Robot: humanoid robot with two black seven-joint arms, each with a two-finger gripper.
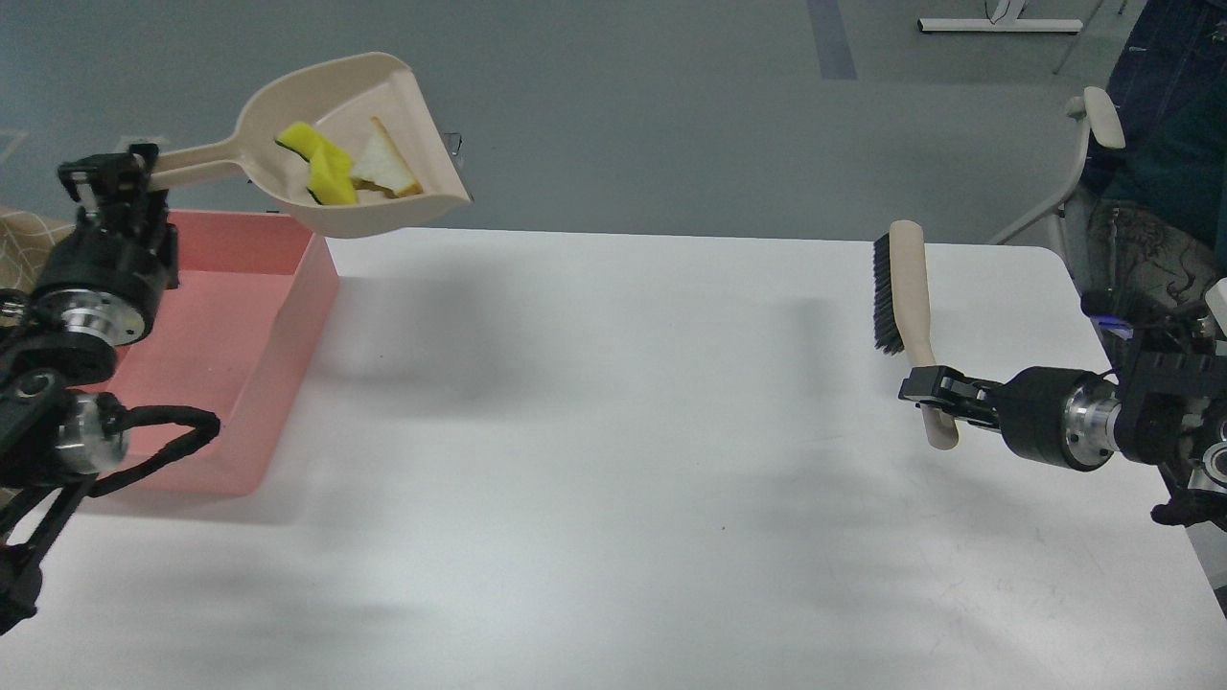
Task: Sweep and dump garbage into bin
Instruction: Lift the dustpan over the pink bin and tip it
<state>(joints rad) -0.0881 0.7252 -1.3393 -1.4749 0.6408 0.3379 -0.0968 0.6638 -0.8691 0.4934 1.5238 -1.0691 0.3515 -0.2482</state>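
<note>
Beige dustpan point(369, 144) up in the air at the far left, tilted, hanging over the far right corner of the pink bin point(244, 335). Handle clamped in the left gripper point(120, 177), fingers closed around its end. Sitting inside the pan: a bright yellow notched chunk point(321, 163) and, touching it on the right, an off-white wedge-looking scrap point(388, 171) with a tan edge. So both bits of garbage up in the scoop, none in the tub. Can't really tell whether the pale one is a stick or a flat slice from this angle.

Pink bin parked on the left edge of the white table point(623, 460), partly hidden behind the left arm; only bare pink walls and floor visible in the part that shows.

Over on the right, well apart from all that: beige hand brush point(906, 287) with black bristles facing left, held off the table, head pointing away. Right gripper point(935, 393) pinched shut on the lower end of its handle, handle tip poking out below the fingers.

Off the far right table corner, a chair point(1083, 182) with a pale armrest.
</note>
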